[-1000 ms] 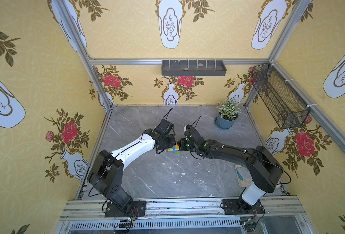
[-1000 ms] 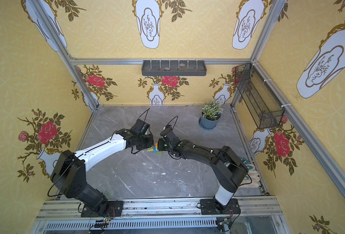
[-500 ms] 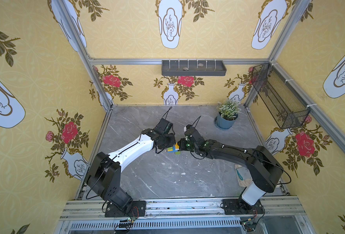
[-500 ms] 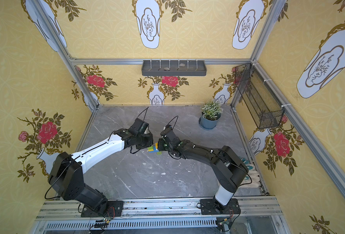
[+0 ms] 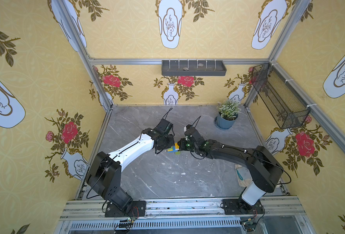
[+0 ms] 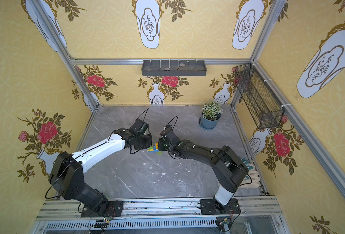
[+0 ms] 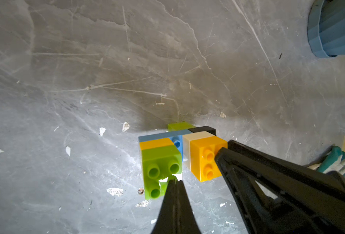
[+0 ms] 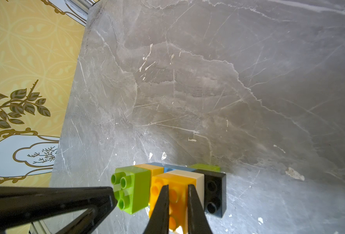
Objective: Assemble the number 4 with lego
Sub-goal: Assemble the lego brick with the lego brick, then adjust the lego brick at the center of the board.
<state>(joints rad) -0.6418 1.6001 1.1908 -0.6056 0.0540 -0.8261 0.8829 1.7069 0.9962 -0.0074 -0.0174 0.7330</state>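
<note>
The number 4 (image 5: 173,149) (image 6: 154,149) is a joined cluster of lego lying on the grey table between my two arms. In the left wrist view my left gripper (image 7: 174,181) is shut, its tip pressed against the studded face of the lime green brick (image 7: 161,162). Behind that brick lie the blue bar (image 7: 161,137), a white brick (image 7: 186,150) and a black brick (image 7: 203,129). My right gripper (image 8: 177,187) is closed narrowly on the studs of the yellow brick (image 8: 177,180), next to the black brick (image 8: 215,192).
A potted plant (image 5: 227,117) stands at the back right of the table. A wire basket (image 5: 278,97) hangs on the right wall and a grey shelf tray (image 5: 193,67) on the back wall. A glove and cloth (image 5: 241,176) lie by the right arm's base.
The left arm's elbow has shifted slightly. Both grippers stay at the cluster, which has not visibly moved.
</note>
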